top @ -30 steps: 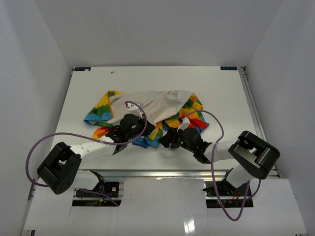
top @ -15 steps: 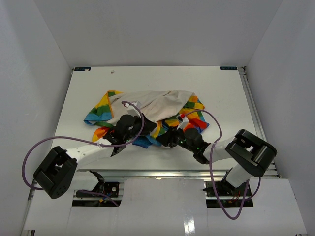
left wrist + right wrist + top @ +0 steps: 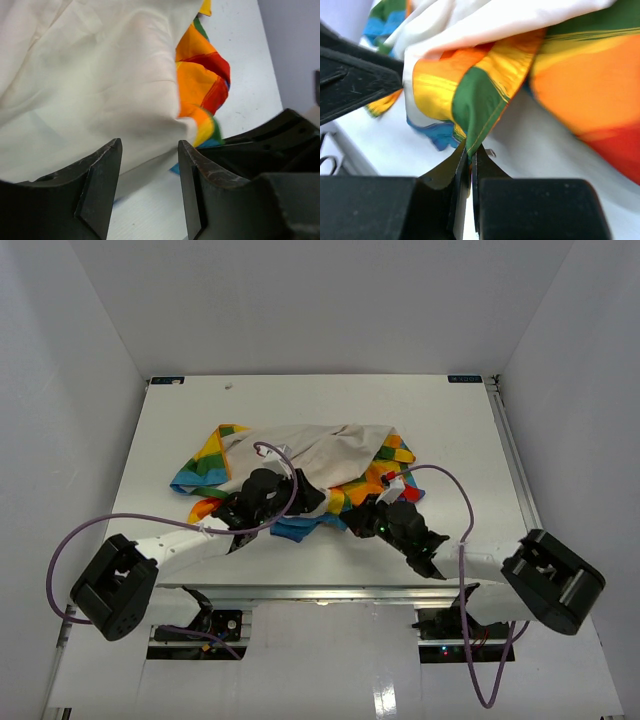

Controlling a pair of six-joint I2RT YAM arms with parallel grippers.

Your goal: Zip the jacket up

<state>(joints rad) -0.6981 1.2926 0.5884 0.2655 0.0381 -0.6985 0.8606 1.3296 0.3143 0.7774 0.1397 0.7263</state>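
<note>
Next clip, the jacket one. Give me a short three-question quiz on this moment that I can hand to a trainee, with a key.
1. True or false: the left pincer has its jaws standing apart.
2. Which part of the jacket is the right pincer shut on? A) a green and yellow fold B) the cream lining C) a red patch
3. Fill in: seen from above, the broad middle of the jacket shows its ____ lining.

Key: 1 true; 2 A; 3 cream.
</note>
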